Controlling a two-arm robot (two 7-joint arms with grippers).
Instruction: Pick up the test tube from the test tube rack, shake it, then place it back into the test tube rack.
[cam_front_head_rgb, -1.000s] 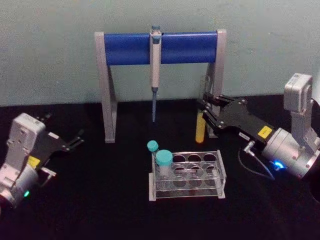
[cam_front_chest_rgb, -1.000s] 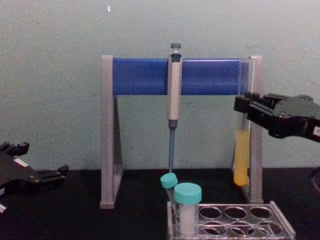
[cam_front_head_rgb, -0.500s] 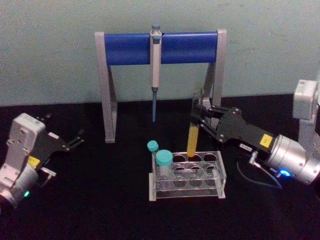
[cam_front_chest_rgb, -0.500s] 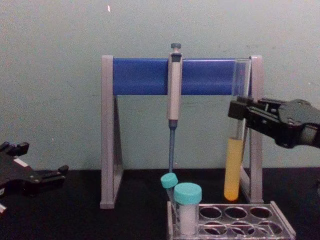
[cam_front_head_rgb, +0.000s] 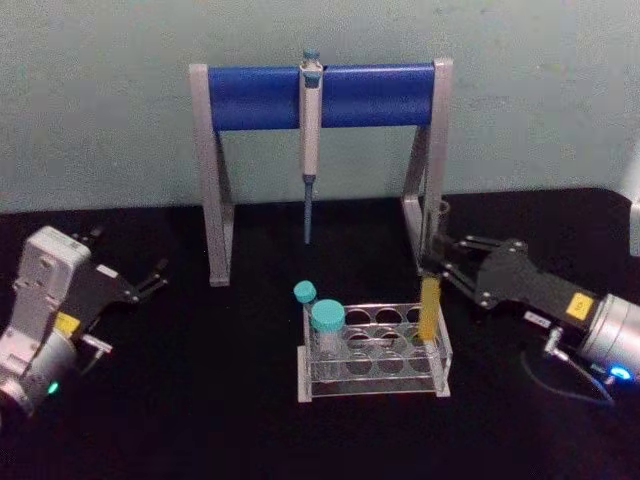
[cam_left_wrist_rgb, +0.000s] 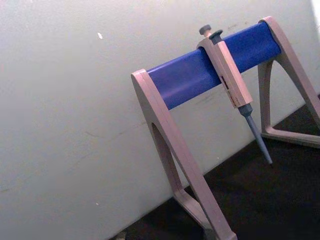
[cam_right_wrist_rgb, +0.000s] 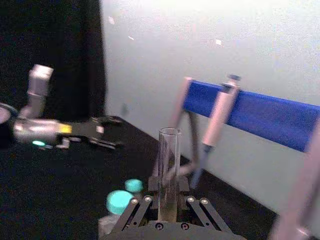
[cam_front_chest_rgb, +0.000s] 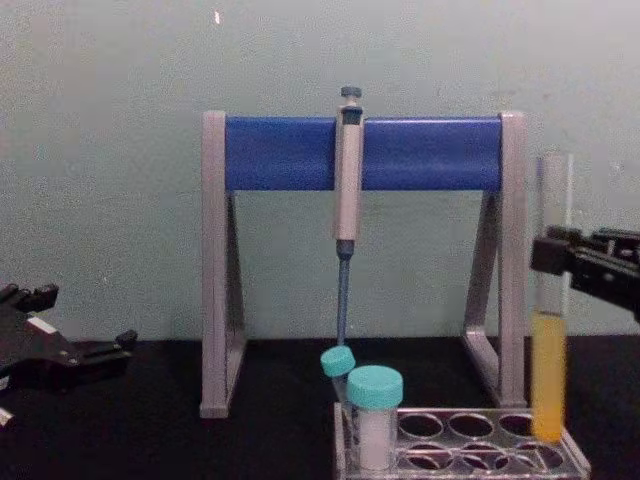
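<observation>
Right gripper (cam_front_head_rgb: 440, 268) is clamped on the tube (cam_front_head_rgb: 430, 300), which is upright at the 3 o'clock end of the rack (cam_front_head_rgb: 375, 388), tip level with the top plate; how far it is in the hole is unclear. Half a second earlier it hangs higher, over the mid-back holes; before that, higher again by the stand's (cam_front_head_rgb: 320, 95) right leg. Judgement: shaking done, reinsertion under way. Left gripper (cam_front_head_rgb: 150, 280) is parked at 9 o'clock, fingers apart.

A lab: a pipette (cam_front_head_rgb: 311, 130) hanging on its stand (cam_front_head_rgb: 255, 97), and a test tube rack (cam_front_head_rgb: 375, 385) holding teal-capped tubes (cam_front_head_rgb: 327, 318) on a black counter (cam_front_head_rgb: 200, 400).
</observation>
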